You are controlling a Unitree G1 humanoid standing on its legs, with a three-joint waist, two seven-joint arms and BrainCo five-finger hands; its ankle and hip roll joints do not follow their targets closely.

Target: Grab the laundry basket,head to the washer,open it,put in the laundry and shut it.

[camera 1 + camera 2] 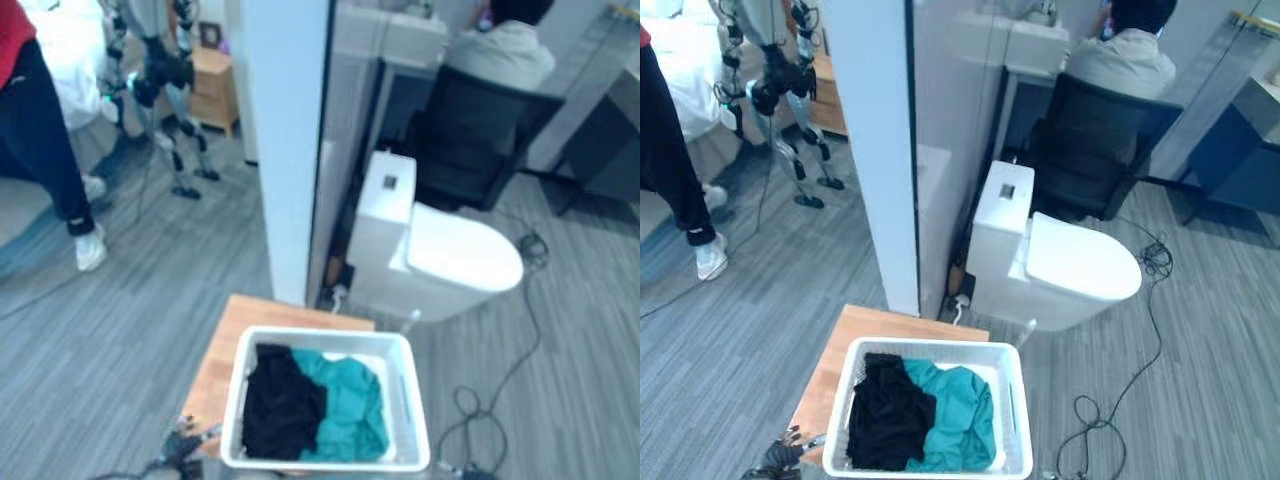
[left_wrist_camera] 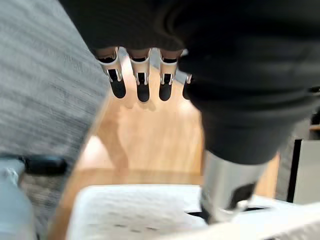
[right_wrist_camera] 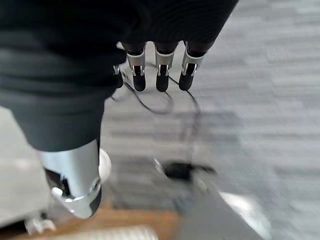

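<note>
Basket: the white laundry basket [image 1: 325,400] sits on a small wooden table [image 1: 225,355], its long axis running left to right, with the white pillar [image 1: 285,140] beyond it.
Laundry: a black garment [image 1: 280,405] fills the basket's left half and a teal garment [image 1: 350,405] the right, the two touching in the middle.
Left hand: the left hand [image 1: 185,440] hangs just beside the basket's near left corner, over the table edge; the basket lies to its right. In the left wrist view its fingers [image 2: 142,82] reach straight out over bare wood and its thumb [image 2: 227,190] points down at the basket's rim, so it is spread wide and holds nothing.
Right hand: in the right wrist view its fingers [image 3: 160,75] are straight over the grey floor [image 3: 260,100], the hand open and empty, with the table edge low in that view.
Nearer hand: judging by both wrist views, the left is closer to the rim.
Next move: each hand probably needs to close inward on its own short side of the basket.
Bystanders: a person [image 1: 40,140] stands far left of the pillar.
</note>
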